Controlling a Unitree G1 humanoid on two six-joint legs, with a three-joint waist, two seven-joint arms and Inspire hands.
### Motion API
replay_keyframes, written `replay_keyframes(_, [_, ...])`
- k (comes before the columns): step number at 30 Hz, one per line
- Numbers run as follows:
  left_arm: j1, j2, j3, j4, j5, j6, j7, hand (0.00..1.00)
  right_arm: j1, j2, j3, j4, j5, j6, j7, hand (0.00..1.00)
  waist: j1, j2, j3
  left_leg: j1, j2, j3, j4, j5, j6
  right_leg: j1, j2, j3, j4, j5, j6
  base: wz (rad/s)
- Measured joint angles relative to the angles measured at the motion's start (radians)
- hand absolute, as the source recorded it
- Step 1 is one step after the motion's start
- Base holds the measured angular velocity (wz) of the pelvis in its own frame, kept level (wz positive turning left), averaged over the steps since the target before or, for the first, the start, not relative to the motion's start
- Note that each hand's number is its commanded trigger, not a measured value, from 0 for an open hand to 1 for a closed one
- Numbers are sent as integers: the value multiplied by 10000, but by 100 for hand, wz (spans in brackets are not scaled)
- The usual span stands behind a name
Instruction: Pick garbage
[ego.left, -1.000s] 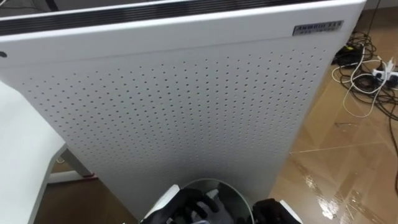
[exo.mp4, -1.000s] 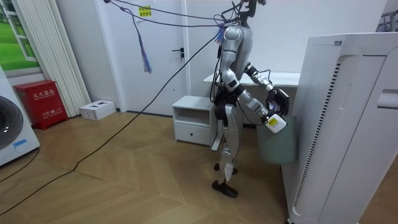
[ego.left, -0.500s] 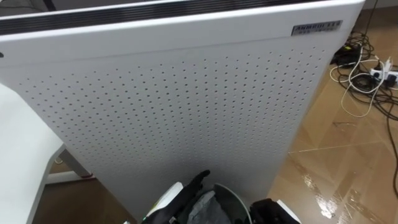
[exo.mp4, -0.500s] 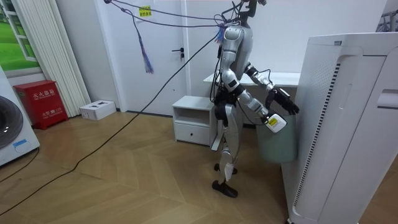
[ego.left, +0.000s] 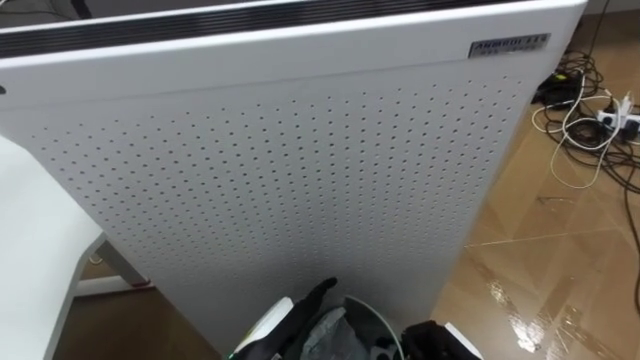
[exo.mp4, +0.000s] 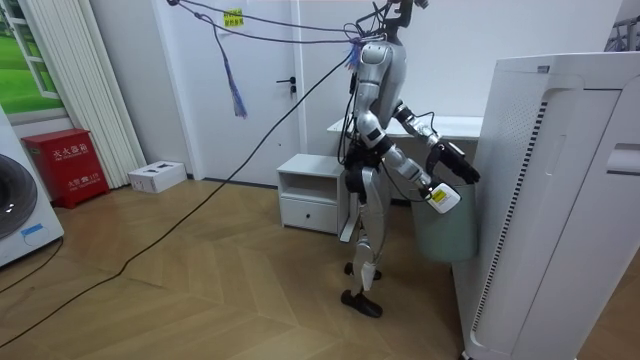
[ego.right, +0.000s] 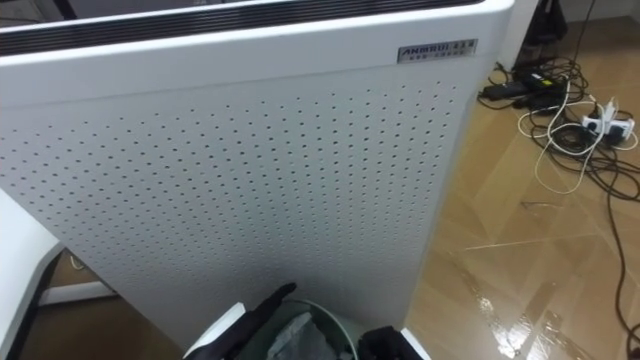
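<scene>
The left hand (ego.left: 310, 305) hovered over the bin (ego.left: 380, 315) at 9 o'clock, fingers straight and apart; crumpled grey garbage (ego.left: 328, 331) lay inside the rim. The right hand (ego.left: 428, 340), at the bin's 3 o'clock, was nearly closed. Best to lift straight up, clear of the perforated panel (ego.left: 300, 170) at 12.

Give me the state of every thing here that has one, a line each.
Left hand: open, fingers straight over the bin.
Right hand: beside the bin, nearly closed.
Bin: upright, lidless, holding garbage.
Garbage: crumpled, lying inside the bin.
Cabinet drawer: shut.
Door: shut.
</scene>
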Motion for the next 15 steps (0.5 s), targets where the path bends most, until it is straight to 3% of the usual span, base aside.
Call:
replay_keyframes(12, [5, 52, 47, 513, -19, -44, 649, 0, 297, -203, -136, 0, -15, -172, -324, 100, -118, 41, -60, -79, -63, -520, 22, 14, -8, 289, -169, -609, -245, -9, 3, 14])
replay_keyframes(15, [270, 119, 403, 512, -32, -44, 895, 0, 607, -243, -330, 70, 22, -271, -420, 100, -90, 28, -83, 197, -44, -544, -84, 14, -8, 617, -118, -625, -453, 4, 16, 3])
